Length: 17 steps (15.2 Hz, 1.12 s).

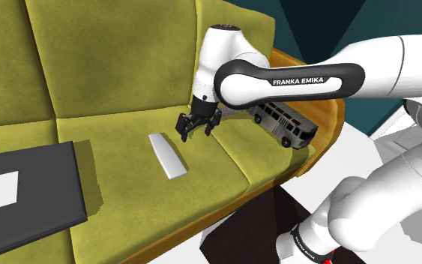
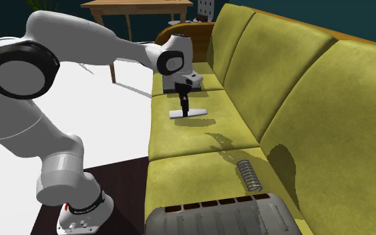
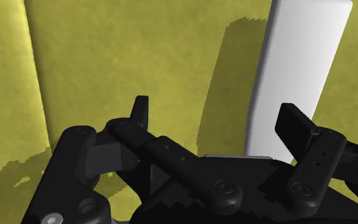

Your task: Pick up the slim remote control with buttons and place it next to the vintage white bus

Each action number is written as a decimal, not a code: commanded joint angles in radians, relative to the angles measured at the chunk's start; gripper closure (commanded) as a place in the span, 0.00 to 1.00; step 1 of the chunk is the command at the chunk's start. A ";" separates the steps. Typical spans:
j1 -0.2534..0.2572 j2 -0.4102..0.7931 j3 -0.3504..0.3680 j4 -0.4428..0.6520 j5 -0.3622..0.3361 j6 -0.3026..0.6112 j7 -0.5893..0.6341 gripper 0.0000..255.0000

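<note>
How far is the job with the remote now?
Done: nothing yet; the remote lies flat on the sofa seat, apart from the bus. In hand: the open gripper hovers near it, not clasping. Left: grasp, carry, set it beside the bus.

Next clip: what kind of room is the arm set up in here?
Most likely a living room: a long olive-yellow sofa with cushioned seat and back, a wooden table standing beyond its far end, and a toy bus left on the seat.
</note>
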 commanded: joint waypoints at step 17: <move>0.056 0.322 0.048 0.160 -0.094 0.139 0.151 0.00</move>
